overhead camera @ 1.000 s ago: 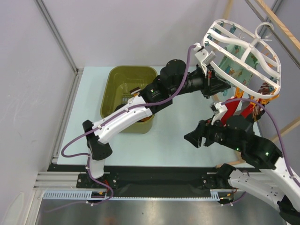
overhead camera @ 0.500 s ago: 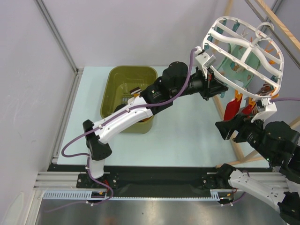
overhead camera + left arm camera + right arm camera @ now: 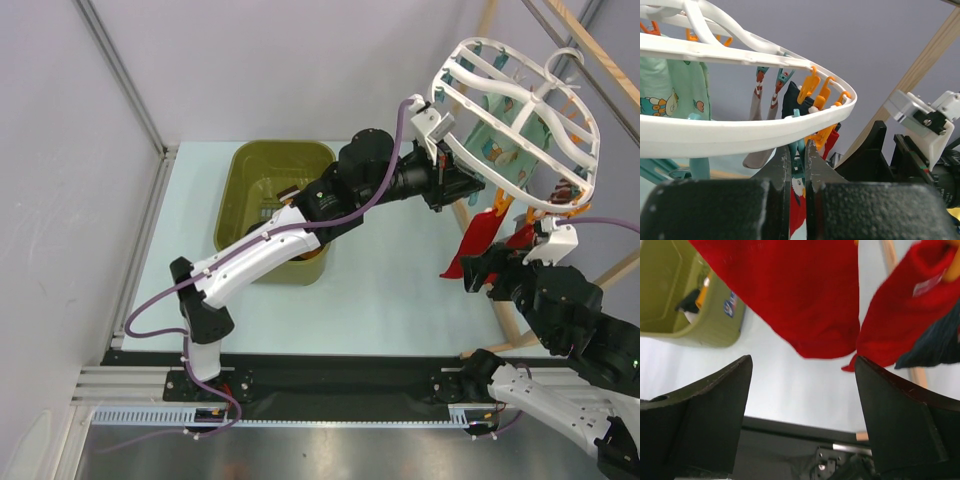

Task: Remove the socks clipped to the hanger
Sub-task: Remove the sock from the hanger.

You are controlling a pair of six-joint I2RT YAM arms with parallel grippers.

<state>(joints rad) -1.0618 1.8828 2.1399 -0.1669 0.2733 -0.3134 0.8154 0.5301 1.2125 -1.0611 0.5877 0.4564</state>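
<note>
The white oval hanger hangs at the upper right with orange and teal pegs. My left gripper is under its near rim, shut on a teal peg; a red sock hangs from an orange peg. That red sock dangles towards the table. My right gripper is open and empty just below it, with two red socks above its fingers. A mint bear-print sock and a black sock hang from other pegs.
An olive-green tub holding a few items stands at the left of the table, also seen in the right wrist view. The light wooden rack carries the hanger at the right. The right arm's wrist mount is close beside my left gripper.
My right gripper has moved from the table's middle to the right and up under the red sock. The red sock now hangs further left. The hanger has barely moved.
</note>
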